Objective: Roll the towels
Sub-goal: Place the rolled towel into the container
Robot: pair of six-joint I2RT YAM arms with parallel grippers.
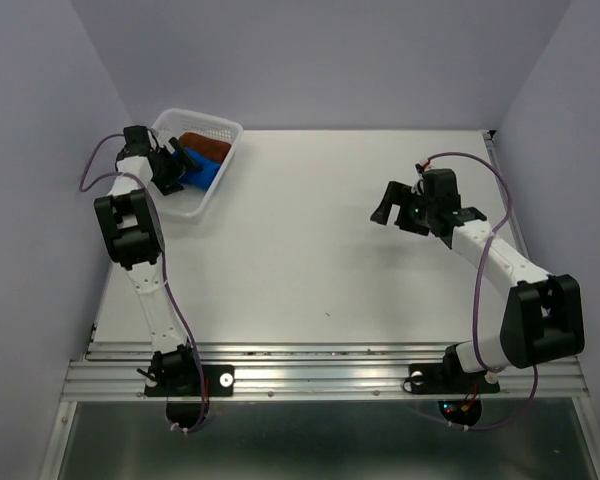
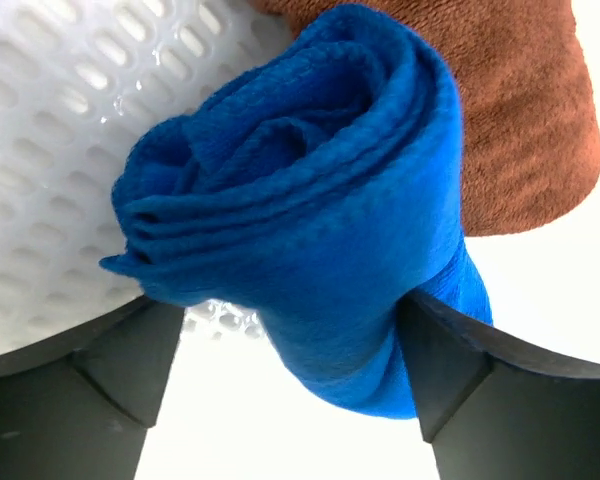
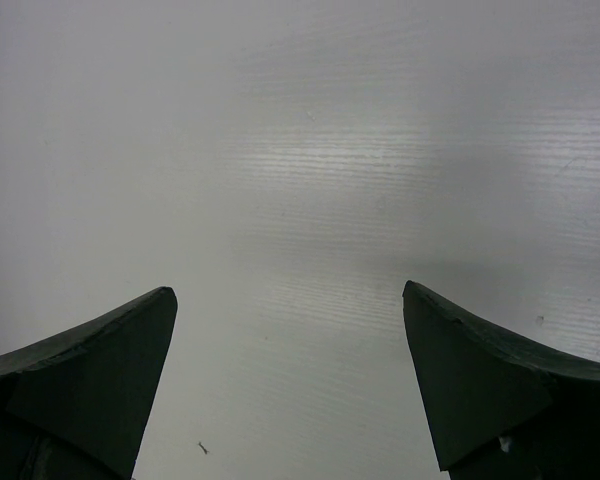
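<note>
The blue towel (image 2: 310, 200) is a rolled bundle lying in the white mesh basket (image 2: 50, 120). It also shows in the top view (image 1: 202, 176). The rust-brown towel (image 2: 520, 120) lies just behind it, touching it, at the basket's far end (image 1: 206, 147). My left gripper (image 1: 177, 166) reaches into the basket with its jaws spread wide around the blue roll. The roll sits between the fingertips (image 2: 435, 350) and touches the right one. My right gripper (image 1: 400, 212) is open and empty above the bare table, far from the towels. In its wrist view (image 3: 290, 390) it frames only table.
The basket's rim (image 1: 208, 120) stands at the table's back left corner, close to the left wall. Lavender-grey walls enclose the table on the left, back and right. The arm bases sit on the metal rail (image 1: 320, 375) at the near edge.
</note>
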